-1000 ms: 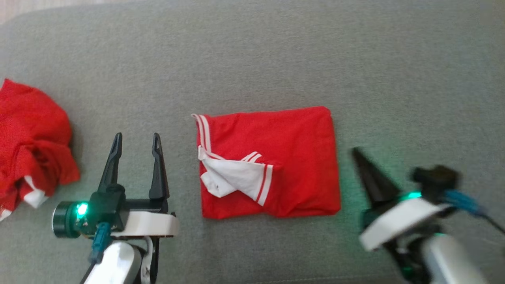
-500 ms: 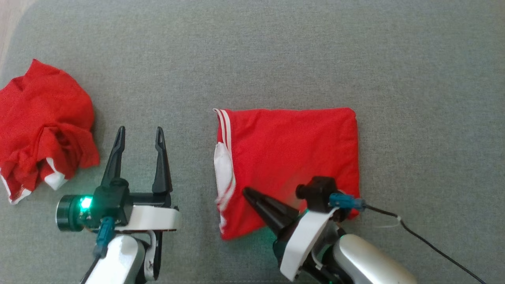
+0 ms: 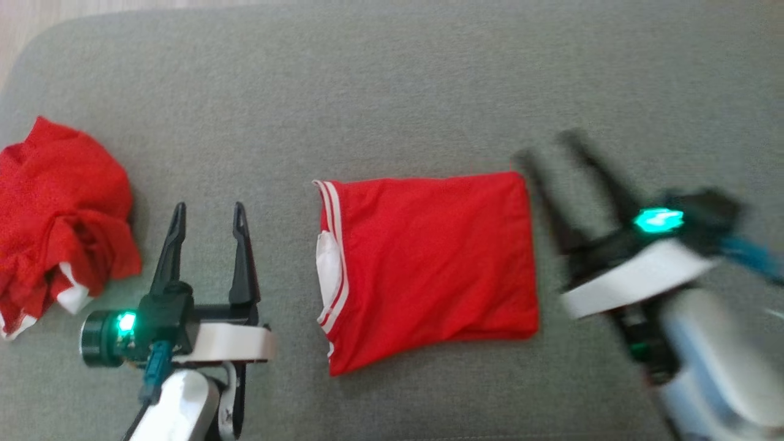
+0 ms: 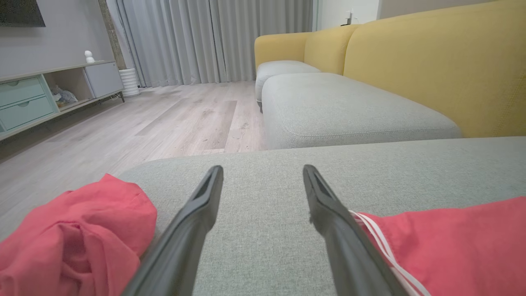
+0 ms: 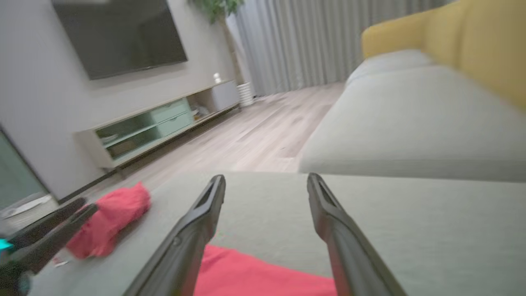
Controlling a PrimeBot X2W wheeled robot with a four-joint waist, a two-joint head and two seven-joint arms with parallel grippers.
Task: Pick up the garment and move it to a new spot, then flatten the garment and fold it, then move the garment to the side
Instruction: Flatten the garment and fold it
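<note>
The folded red garment (image 3: pixel 429 263) lies flat in the middle of the grey sofa seat (image 3: pixel 392 92), so folding looks done and the step in hand seems to be the shift to the side. The left gripper (image 3: pixel 207 211), near its striped edge, and the blurred right gripper (image 3: pixel 547 149), just off its plain edge, both have fingers spread wide and empty; next, a pinch through all layers is needed. Its long axis runs across the head view, with the white stripes toward the robot's left.

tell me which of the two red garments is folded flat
The middle garment, a neat rectangle edged with white stripes; the left garment is a crumpled heap.
</note>
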